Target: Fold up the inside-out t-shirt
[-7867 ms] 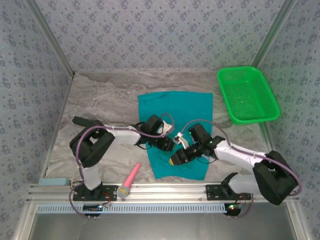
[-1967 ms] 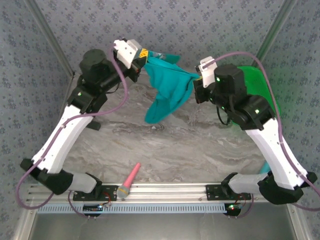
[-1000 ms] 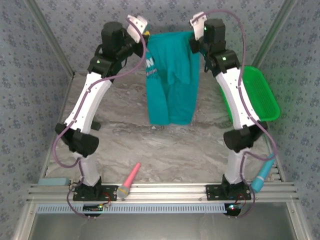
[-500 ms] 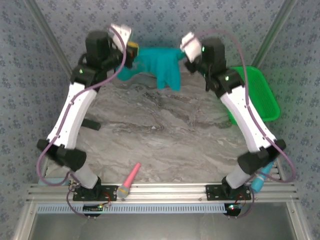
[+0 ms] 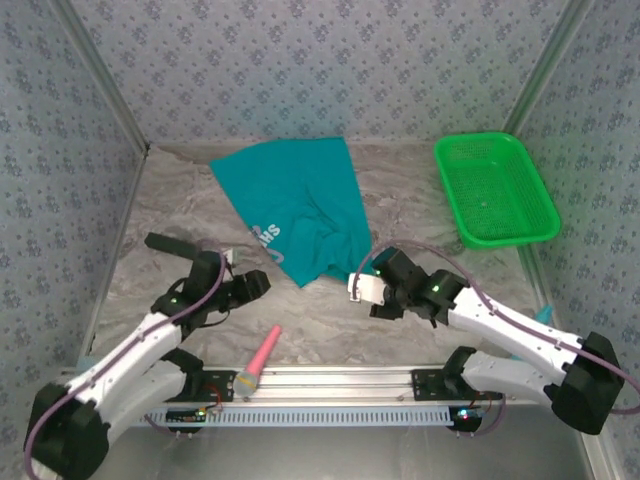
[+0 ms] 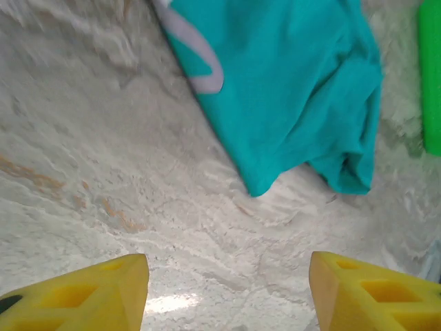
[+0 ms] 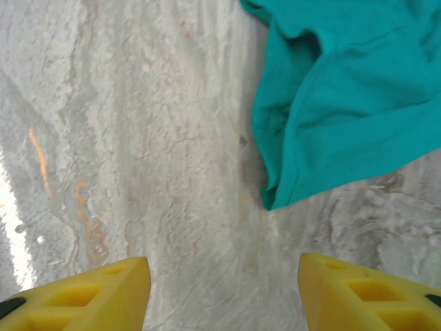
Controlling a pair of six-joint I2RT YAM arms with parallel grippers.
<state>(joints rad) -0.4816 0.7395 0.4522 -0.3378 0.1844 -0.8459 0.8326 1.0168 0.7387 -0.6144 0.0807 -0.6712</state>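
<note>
- The grey marbled counter (image 5: 320, 325) carries everything, with patterned walls round it.
- The white-and-black left arm (image 5: 150, 340) lies low over the near left part of the counter and reaches toward the middle.
- The left jaws stand wide apart and grasp nothing. In the left wrist view their yellow fingertips (image 6: 76, 289) sit at the two bottom corners with bare counter between them.
- The left jaws point at the near edge of the shirt and are near it but not touching.
- A pink tapered tool with a gold-grey end (image 5: 262, 355) lies slanted at the near edge of the counter, its thick end over the metal rail.
- The teal short-sleeved cloth t-shirt (image 5: 295, 205) lies on the counter at the far middle, spread out and slanted from the far left toward the near centre.
- A white print (image 5: 265, 236) shows near its near left edge, and the cloth is rumpled into folds along its near right edge (image 7: 331, 103).
- The white-and-black right arm (image 5: 500, 325) lies low across the near right part of the counter.
- The right jaws are also parted and empty, with bare counter between their yellow fingertips (image 7: 76, 296). They sit just near of the shirt's near corner, apart from it.
- A green plastic mesh basket (image 5: 495, 190) stands at the far right, well apart from the shirt.
</note>
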